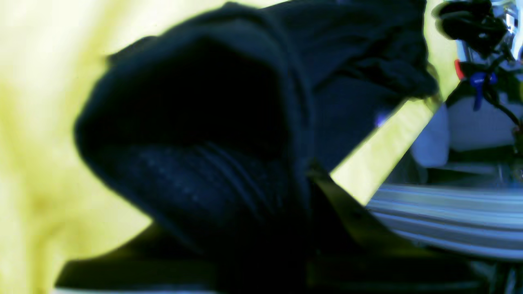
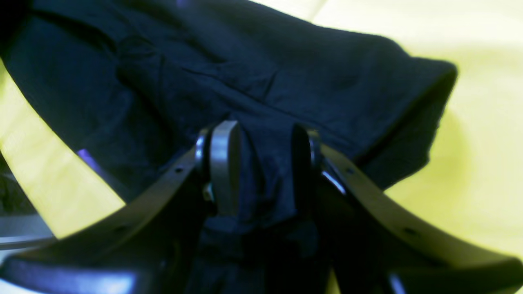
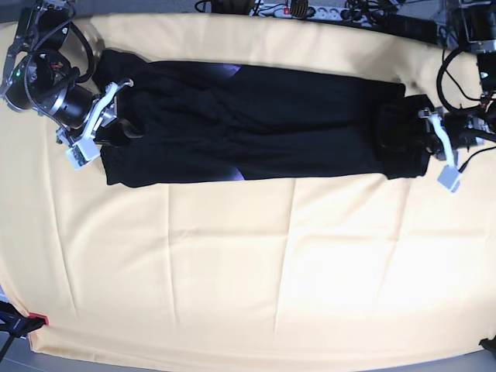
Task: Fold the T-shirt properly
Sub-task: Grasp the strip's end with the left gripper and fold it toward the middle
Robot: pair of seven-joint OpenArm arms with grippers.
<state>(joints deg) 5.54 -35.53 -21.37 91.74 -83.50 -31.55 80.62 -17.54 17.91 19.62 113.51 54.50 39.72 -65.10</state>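
The black T-shirt (image 3: 256,124) lies as a long band across the far part of the yellow tablecloth (image 3: 248,263), with slivers of purple print at its edges. My right gripper (image 3: 108,124) is at the band's left end. In the right wrist view the gripper (image 2: 261,171) is part open over a bunch of the T-shirt (image 2: 261,73), with cloth between both fingers (image 2: 224,163). My left gripper (image 3: 422,138) is at the bunched right end. In the blurred left wrist view the T-shirt (image 1: 212,122) rises in a thick fold over the jaws and hides them, except for one finger (image 1: 347,212).
Cables and a power strip (image 3: 310,9) run along the table's back edge. Arm bases and wiring stand at the back left (image 3: 39,70) and back right (image 3: 473,46). A small red item (image 3: 37,319) sits at the front left corner.
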